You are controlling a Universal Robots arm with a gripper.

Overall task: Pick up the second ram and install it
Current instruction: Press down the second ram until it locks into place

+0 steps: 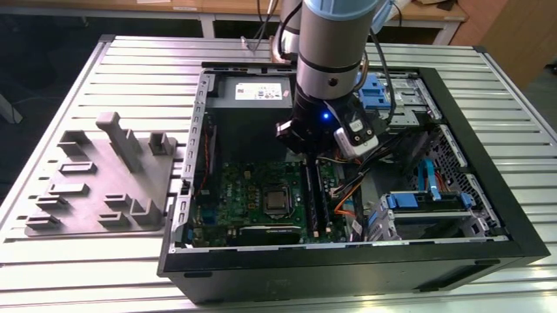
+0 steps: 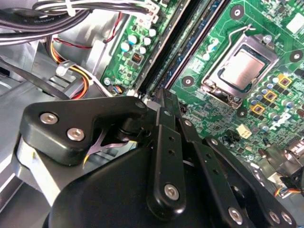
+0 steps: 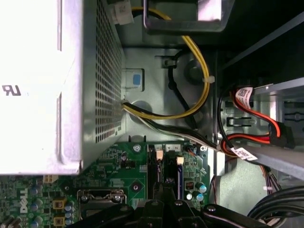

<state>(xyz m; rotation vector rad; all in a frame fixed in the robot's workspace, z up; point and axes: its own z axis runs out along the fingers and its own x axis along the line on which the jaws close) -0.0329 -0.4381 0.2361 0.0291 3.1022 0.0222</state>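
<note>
Second ram: the second ram (image 1: pixel 310 199) is seen in the exterior view as a long dark strip standing on edge on the motherboard (image 1: pixel 248 189), inside the open computer case (image 1: pixel 348 261).
Long axis: the strip is laid from under the gripper (image 1: pixel 306 151) towards the case's near wall, almost parallel to the case's side walls.
Neighbours: the CPU socket (image 1: pixel 276 199) is found just beside the strip on the exterior view's left; a second dark strip is seen just beside it on the exterior view's right, with orange cables (image 1: pixel 346 195) beyond that.
Edges: the far end of the strip is covered by the gripper; the near end is stopped just short of the board's near edge.
Open room: the power supply (image 1: pixel 261 91) is set on the exterior view's left of the gripper, at the far wall. A blue-handled drive cage (image 1: pixel 426 202) is placed well apart on the exterior view's right. Bare board is left around the socket.
Claw: in both wrist views the gripper (image 2: pixel 164 97) (image 3: pixel 164 192) is shown with its fingers drawn narrow, closed on nothing above the memory slots.
Outside the case: a grey moulded tray (image 1: pixel 96 189) is laid on the slatted table (image 1: pixel 130 65), well apart on the exterior view's left.
</note>
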